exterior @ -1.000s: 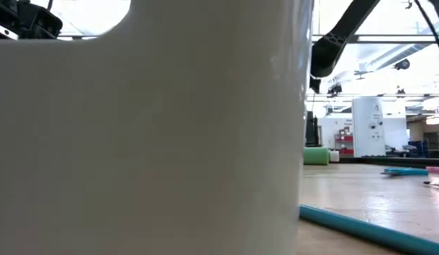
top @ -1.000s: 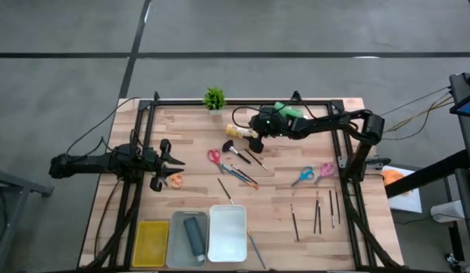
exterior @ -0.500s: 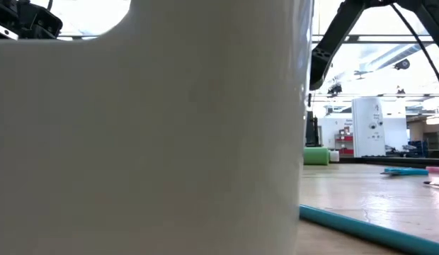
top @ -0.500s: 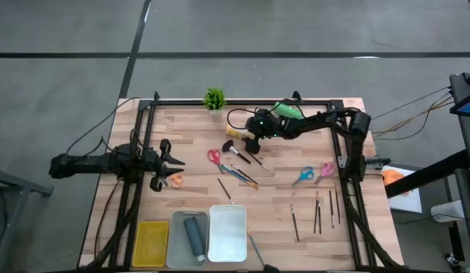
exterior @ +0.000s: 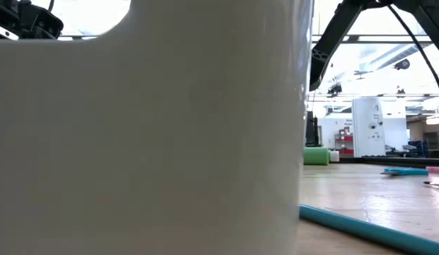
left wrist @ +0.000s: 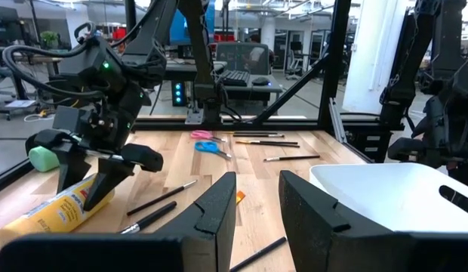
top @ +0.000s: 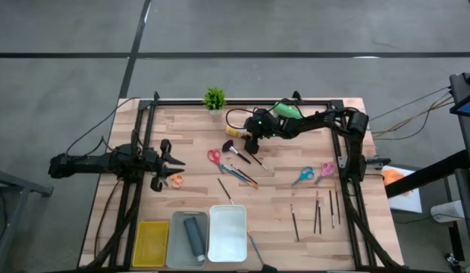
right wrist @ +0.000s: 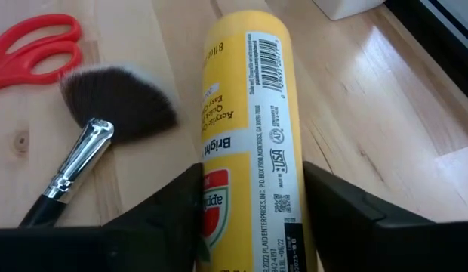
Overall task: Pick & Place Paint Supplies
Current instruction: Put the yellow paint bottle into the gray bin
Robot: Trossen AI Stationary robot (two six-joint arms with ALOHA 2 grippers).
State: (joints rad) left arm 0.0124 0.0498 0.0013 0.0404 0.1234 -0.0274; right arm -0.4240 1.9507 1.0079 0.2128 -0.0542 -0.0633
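**Right gripper down over yellow bottle, jaws straddling it**

Near edge: yellow tray [top: 151, 243], grey tray [top: 183, 244] with a grey-blue bottle [top: 194, 236] lying in it, white tray [top: 227, 233]. A teal brush [top: 255, 250] lies just right of the white tray; in the low view the same teal handle [exterior: 368, 225] runs past the white wall that blocks most of the picture.

Mid table: thin dark brushes [top: 317, 211] lie scattered on the right, blue scissors [top: 302, 176] and pink scissors [top: 326, 169] side by side, a cluster of brushes [top: 236, 174] centre, red scissors [top: 214, 157], orange scissors [top: 175, 180] just beside the left gripper [top: 168, 161]. Left arm parked at the left edge, unchanged across all three high views; fingers released, a gap showing between them in its wrist view.

Far side: right gripper [top: 251, 139] has shifted left along the table since 1.0 s ago, then barely moved in the last 0.5 s. It sits over the yellow paint bottle [right wrist: 248, 143], which lies flat on the wood. Fingers closed against it, one on each side of the bottle body, no gap that I can see. Fan brush [right wrist: 98, 125] lies just beside the bottle. Green bottle [top: 286, 110] is near the back rail, under the right arm. Potted plant [top: 214, 98] at the back edge.
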